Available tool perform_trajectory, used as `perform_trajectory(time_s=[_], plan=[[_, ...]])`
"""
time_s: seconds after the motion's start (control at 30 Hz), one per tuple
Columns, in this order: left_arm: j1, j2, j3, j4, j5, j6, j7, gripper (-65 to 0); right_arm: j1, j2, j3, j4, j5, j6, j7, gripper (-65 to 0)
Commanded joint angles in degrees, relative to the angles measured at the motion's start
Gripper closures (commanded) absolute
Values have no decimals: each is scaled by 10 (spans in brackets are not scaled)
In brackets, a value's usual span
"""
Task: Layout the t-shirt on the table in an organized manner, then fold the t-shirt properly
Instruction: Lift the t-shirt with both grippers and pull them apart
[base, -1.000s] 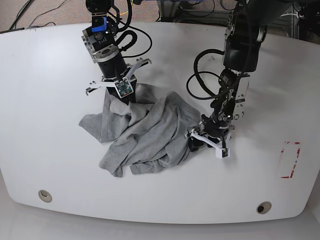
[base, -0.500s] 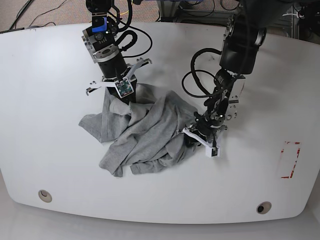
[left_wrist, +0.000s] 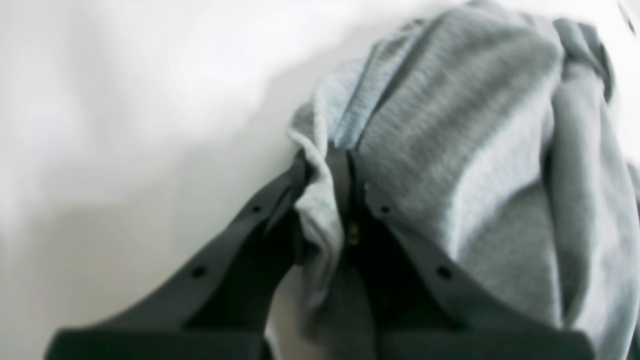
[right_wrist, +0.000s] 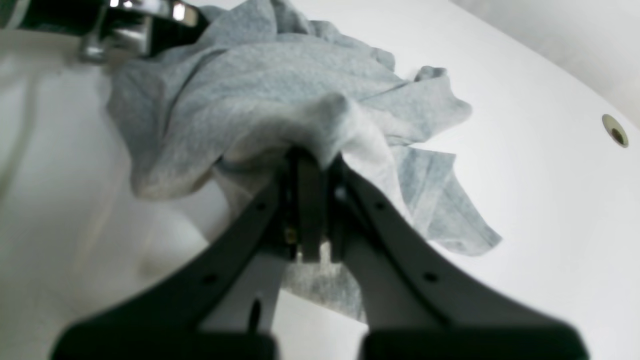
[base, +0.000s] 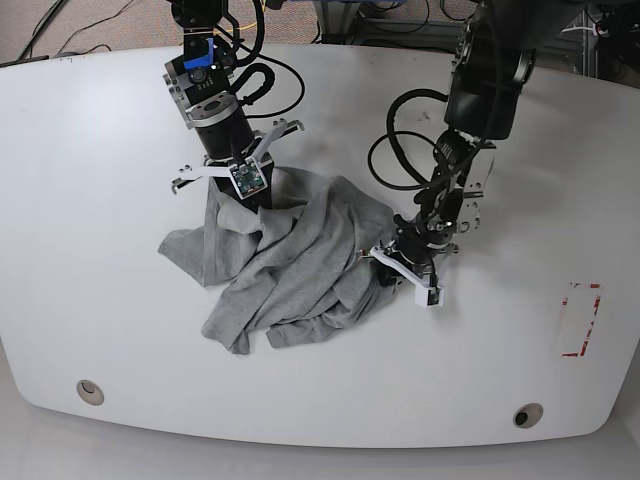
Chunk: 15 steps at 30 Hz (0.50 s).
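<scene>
The grey t-shirt lies crumpled in a heap on the middle of the white table. At the heap's far left corner my right gripper is shut on a bunched fold of it. In the right wrist view the t-shirt drapes over the closed right gripper. My left gripper sits at the heap's right edge. The left wrist view shows the left gripper shut on a hem fold of the t-shirt, low against the table.
Two round metal grommets sit near the front edge. One grommet also shows in the right wrist view. A red tape rectangle marks the right side. Black cables loop behind the left arm.
My left gripper slid left into the shirt's right edge and its jaws closed on the fabric. The right gripper kept its hold and barely moved.
</scene>
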<state>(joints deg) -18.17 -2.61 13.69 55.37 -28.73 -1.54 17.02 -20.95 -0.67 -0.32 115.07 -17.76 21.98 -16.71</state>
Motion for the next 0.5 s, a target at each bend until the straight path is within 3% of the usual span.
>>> perform_trajectory(time_s=[0.0,0.2,0.47], plan=[[10,-29,-4,54,2,6,-4,0,24,-2,19,8,6,-7,14,0],[50,-81,-8,168,2,6,47,0,50,-6,57,-6,7,-2,14,0],[114,-126,-103,331,2,4,92,0,104,-3,77,-6,7,8,14,-2]])
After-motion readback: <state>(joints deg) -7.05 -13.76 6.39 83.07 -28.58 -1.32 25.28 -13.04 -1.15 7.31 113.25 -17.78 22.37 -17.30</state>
